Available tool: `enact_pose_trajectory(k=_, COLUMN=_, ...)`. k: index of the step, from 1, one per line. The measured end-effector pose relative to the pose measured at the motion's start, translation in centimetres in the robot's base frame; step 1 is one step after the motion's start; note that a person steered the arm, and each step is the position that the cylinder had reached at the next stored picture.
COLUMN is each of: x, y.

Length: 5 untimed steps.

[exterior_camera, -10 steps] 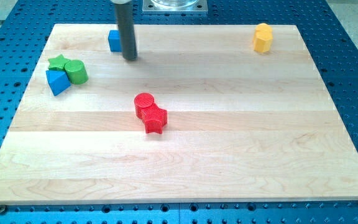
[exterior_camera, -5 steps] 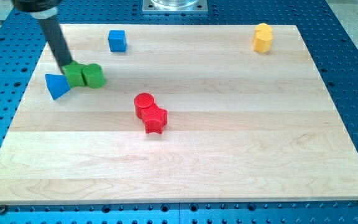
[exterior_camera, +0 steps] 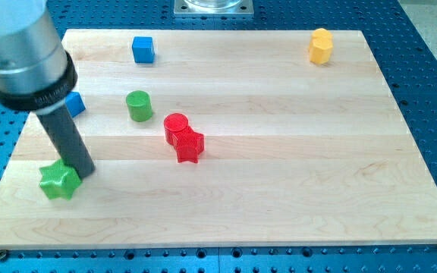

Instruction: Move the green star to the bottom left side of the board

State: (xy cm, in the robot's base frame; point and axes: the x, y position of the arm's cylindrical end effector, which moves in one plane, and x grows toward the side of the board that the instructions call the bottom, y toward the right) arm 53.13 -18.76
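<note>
The green star (exterior_camera: 58, 181) lies near the bottom left corner of the wooden board (exterior_camera: 294, 182), flat on its surface, close to the board's left edge and a little above its bottom edge. My tip (exterior_camera: 84, 172) sits just beside the star at its upper right, touching it or nearly so; the dark rod rises from there toward the view's top left into a broad grey cylinder that fills that corner. The arm carries no gripper, only this rod, so there is nothing to open or close. Nothing else stands near the star: the board to its right and below is bare wood. The star is bright green, low and ridged on its sides, with its points spread evenly. Further up, a blue block (exterior_camera: 73, 104) is partly hidden behind the rod's housing, so its shape cannot be made out. To its right stands a green cylinder (exterior_camera: 138, 105), upright. Near the board's middle a red cylinder (exterior_camera: 176, 127) touches a red star (exterior_camera: 190, 146), which lies just below and right of it. A blue cube (exterior_camera: 143, 49) sits near the top edge, and two yellow blocks stand touching near the top right corner, well apart from everything else. That makes two green, two red, two blue and two yellow blocks. The board rests on a blue perforated table (exterior_camera: 431, 91).
</note>
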Motion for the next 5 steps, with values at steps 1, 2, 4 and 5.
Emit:
enact_pose_trajectory(k=1, x=2.5, y=-3.6)
enact_pose_trajectory(k=2, x=3.7, y=-2.8)
enact_pose_trajectory(k=4, x=-2.4, y=6.2)
enact_pose_trajectory(k=5, x=-6.4, y=8.2)
